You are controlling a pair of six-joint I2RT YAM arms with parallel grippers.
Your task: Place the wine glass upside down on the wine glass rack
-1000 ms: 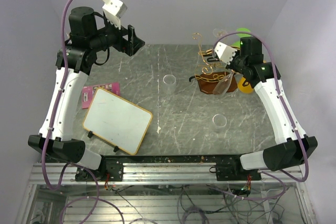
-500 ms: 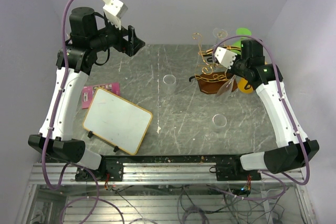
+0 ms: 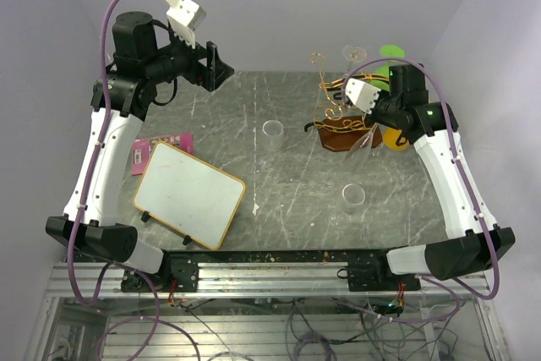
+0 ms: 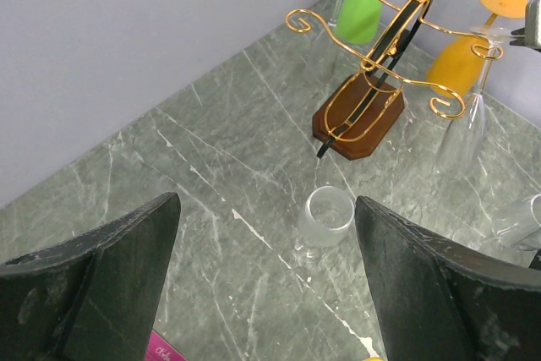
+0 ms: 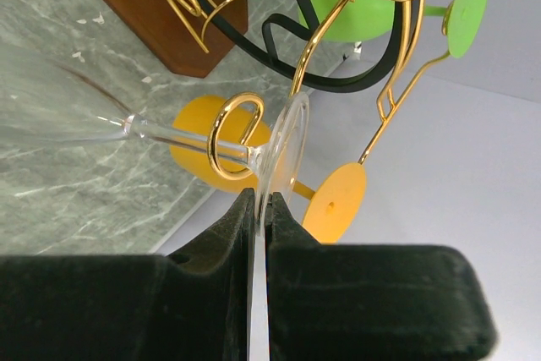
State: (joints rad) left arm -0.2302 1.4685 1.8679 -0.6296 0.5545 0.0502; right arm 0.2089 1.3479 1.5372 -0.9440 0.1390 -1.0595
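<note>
1. The left pincer (image 4: 266,209) is hanging spread wide, gripping nothing, over the grey marbled tabletop's (image 4: 211,175) 11 o'clock.
2. The clear stemmed wine glass (image 5: 169,133) is resting its stem inside a curled hook, at 3 o'clock of the gold-and-black wire rack (image 4: 359,116).
3. The right pincer (image 5: 260,200) is clenching the glass's foot disc. The glass is looking light, slick and brittle, so that rim is probably suiting a gentle hold.
</note>
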